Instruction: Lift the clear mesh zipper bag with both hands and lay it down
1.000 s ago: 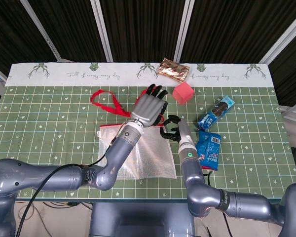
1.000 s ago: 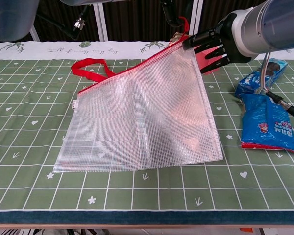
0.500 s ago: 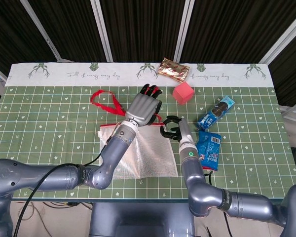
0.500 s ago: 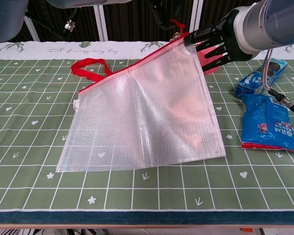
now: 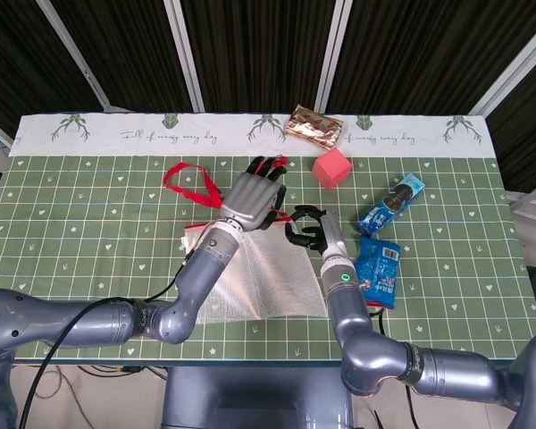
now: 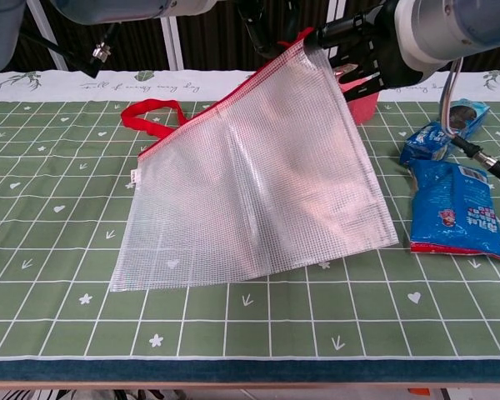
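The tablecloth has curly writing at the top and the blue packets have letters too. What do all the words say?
Tablecloth, white border: cursive line, roughly "Full of ... every day"; too small to be sure.
Big blue snack packet: white characters, too blurred to read.
Small blue packet: print too small to read.
Gold packet, red cube, mesh zipper bag: no text visible.

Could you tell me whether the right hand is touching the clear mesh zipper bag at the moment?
Touching. In the chest view the right hand has its fingers against the raised red-edged corner of the clear mesh zipper bag, holding that corner off the table.
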`<state>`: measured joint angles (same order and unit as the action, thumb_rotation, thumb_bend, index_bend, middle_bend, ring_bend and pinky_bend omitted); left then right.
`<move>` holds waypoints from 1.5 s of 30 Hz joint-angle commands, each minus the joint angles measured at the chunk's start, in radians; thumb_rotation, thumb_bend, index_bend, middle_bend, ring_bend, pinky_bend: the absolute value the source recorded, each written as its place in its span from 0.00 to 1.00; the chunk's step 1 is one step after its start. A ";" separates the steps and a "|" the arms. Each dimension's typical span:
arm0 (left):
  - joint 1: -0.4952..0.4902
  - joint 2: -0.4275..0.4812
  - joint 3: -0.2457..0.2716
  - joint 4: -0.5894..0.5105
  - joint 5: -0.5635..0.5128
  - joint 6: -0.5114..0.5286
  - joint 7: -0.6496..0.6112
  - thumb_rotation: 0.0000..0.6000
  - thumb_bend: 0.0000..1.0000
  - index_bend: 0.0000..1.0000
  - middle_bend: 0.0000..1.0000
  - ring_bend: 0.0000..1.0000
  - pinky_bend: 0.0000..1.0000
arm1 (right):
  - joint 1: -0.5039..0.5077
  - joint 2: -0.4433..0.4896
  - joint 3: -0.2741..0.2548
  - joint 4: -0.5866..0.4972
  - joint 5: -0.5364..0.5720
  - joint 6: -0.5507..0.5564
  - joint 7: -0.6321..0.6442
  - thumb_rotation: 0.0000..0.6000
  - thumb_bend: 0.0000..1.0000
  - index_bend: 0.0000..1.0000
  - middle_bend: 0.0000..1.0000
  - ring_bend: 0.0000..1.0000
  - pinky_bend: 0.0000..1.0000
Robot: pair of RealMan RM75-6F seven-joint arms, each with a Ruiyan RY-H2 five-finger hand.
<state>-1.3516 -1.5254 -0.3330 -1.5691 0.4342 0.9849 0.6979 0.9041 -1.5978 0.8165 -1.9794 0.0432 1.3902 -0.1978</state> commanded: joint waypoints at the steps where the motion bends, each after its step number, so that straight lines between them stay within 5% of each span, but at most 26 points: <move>1: 0.001 0.001 0.000 -0.003 0.004 -0.002 -0.005 1.00 0.43 0.61 0.15 0.00 0.00 | 0.003 -0.001 0.006 -0.003 -0.005 0.007 0.007 1.00 0.54 0.64 0.24 0.09 0.26; 45: 0.061 0.073 0.035 -0.043 0.040 0.004 -0.056 1.00 0.43 0.61 0.15 0.00 0.00 | 0.011 0.023 0.104 0.022 -0.007 0.074 0.073 1.00 0.54 0.67 0.26 0.09 0.26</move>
<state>-1.2921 -1.4543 -0.2988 -1.6102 0.4738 0.9873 0.6426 0.9161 -1.5760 0.9201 -1.9579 0.0368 1.4638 -0.1243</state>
